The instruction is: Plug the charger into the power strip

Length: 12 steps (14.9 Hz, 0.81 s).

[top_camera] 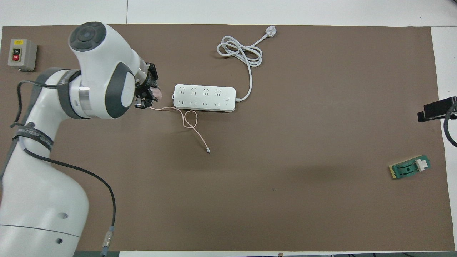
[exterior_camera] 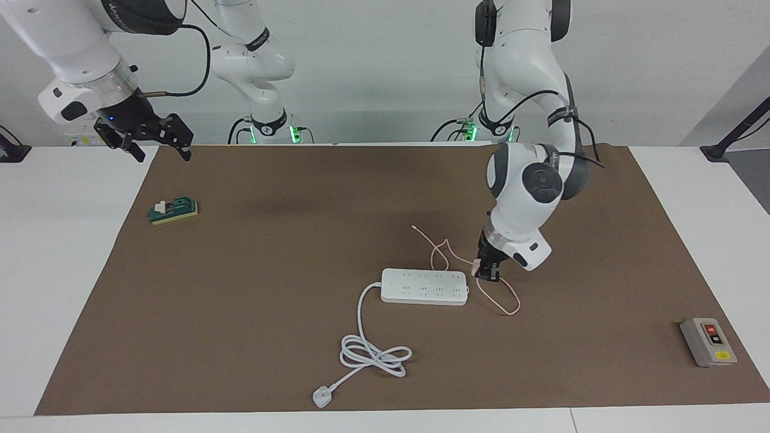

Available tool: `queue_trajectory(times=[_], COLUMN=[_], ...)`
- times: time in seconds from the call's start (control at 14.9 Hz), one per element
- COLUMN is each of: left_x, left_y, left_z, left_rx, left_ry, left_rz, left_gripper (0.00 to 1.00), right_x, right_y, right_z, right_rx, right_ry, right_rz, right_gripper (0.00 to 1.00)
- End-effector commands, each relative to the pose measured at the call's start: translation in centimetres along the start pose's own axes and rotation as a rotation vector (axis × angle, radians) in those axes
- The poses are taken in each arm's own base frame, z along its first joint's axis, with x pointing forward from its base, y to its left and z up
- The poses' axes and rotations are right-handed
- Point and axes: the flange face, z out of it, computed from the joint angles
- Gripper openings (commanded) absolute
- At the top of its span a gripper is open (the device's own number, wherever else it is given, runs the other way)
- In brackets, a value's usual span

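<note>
- A brown mat (exterior_camera: 240, 337) (top_camera: 285, 200) covered most of the white table (exterior_camera: 60, 288) (top_camera: 250, 10), with white table showing around it in both views.
- A grey switch box (exterior_camera: 708, 342) (top_camera: 21, 54) with red and yellow markings sat on the mat, at the lower right of the facing view and the upper left of the overhead view.
- A small green block with a white piece on it (exterior_camera: 174, 210) (top_camera: 410, 166) lay at the left of the facing view.
</note>
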Motion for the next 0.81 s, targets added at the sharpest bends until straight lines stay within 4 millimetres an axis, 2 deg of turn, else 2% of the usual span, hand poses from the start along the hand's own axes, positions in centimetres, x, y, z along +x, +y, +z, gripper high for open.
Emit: queue_trajectory(times=[0.0, 0.2, 0.27, 0.4, 0.54, 0.61, 0.74], left_x=[2.6, 1.5, 1.1, 1.9, 7.2, 9.5, 15.0], left_y=[-1.8, -1.1, -0.6, -1.1, -2.5, -3.3, -5.0], left_z=[-2.5, -2.5, -3.1, -4.3, -6.3, -8.2, -10.7], left_rx=[0.005, -0.004, -0.009, 0.064, 0.128, 0.133, 0.146], left_ry=[-0.016, -0.002, 0.016, 0.039, 0.031, 0.022, 0.01], left_rz=[0.154, 0.257, 0.3, 0.401, 0.473, 0.507, 0.634], left_gripper=[0.0, 0.0, 0.0, 0.0, 0.0, 0.0, 0.0], right_x=[-0.4, -0.4, -0.4, -0.4, -0.4, -0.4, -0.4], right_y=[0.1, 0.1, 0.1, 0.1, 0.1, 0.1, 0.1], right_z=[-0.2, -0.2, -0.2, -0.2, -0.2, -0.2, -0.2], right_rx=[-0.01, -0.01, -0.01, -0.01, -0.01, -0.01, -0.01], right_ry=[-0.006, -0.008, -0.006, -0.006, -0.006, -0.006, -0.006], right_rz=[-0.015, -0.015, -0.015, -0.015, -0.015, -0.015, -0.015], right_gripper=[1.0, 1.0, 1.0, 1.0, 1.0, 1.0, 1.0])
